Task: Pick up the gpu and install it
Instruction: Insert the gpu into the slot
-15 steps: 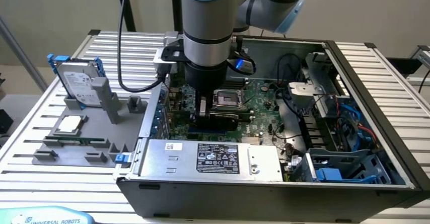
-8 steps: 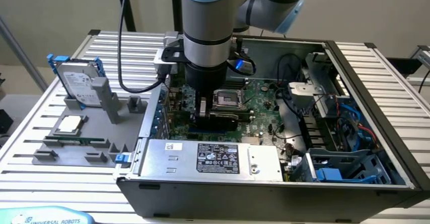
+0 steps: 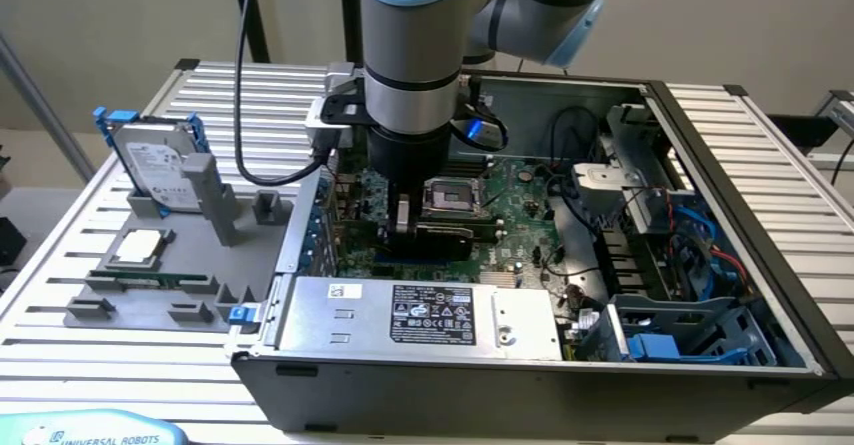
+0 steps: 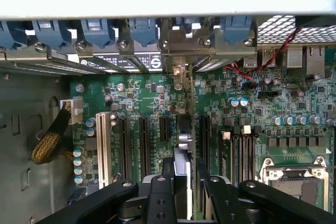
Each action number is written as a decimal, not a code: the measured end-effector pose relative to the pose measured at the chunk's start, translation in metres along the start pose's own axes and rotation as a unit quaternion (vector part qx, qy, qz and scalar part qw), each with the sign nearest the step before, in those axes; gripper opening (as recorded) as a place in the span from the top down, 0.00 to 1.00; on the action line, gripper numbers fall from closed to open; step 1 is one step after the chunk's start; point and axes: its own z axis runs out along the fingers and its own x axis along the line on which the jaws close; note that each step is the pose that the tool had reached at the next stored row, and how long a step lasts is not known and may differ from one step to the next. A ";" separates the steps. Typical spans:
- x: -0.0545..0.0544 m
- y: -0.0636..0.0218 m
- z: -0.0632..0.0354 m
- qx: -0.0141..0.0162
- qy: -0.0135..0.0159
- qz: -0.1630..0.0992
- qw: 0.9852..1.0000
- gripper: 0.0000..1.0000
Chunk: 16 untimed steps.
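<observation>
Green circuit board fills the open computer case (image 3: 747, 295) as the gripper (image 4: 181, 192) holds the gpu (image 4: 183, 145) edge-on toward the motherboard (image 4: 157, 98). In the wrist view the card stands upright between the fingers (image 4: 160, 198), which are closed narrowly on its thin body, its silver end bracket reaching toward the rear wall of the case, among the black expansion slots (image 4: 144, 145). The work appears to be at the install stage: the card is lifted and lined up, and seating it would call for a straight, square press into one slot with the bracket meeting its opening. Whether the card's contact edge has entered the slot cannot be told; its lower edge is hidden behind the card itself. In the exterior view the arm (image 3: 414, 55) blocks the card partly. Outside the case, a silver hard drive (image 3: 158, 160) rests on a grey holder (image 3: 160, 305).
</observation>
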 end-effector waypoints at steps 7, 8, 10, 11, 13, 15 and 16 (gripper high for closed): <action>-0.002 0.0001 0.0005 0.000 0.000 0.000 1.000 0.73; -0.002 0.0002 0.0005 0.000 0.000 0.000 1.000 0.73; -0.003 0.0002 0.0008 0.000 0.000 0.000 1.000 0.73; -0.003 0.0002 0.0010 0.000 0.000 0.000 1.000 0.73; -0.003 0.0003 0.0012 0.000 0.000 0.000 1.000 0.73; -0.003 0.0004 0.0017 0.000 0.000 0.000 1.000 0.73; -0.003 0.0005 0.0020 0.000 0.000 0.000 1.000 0.73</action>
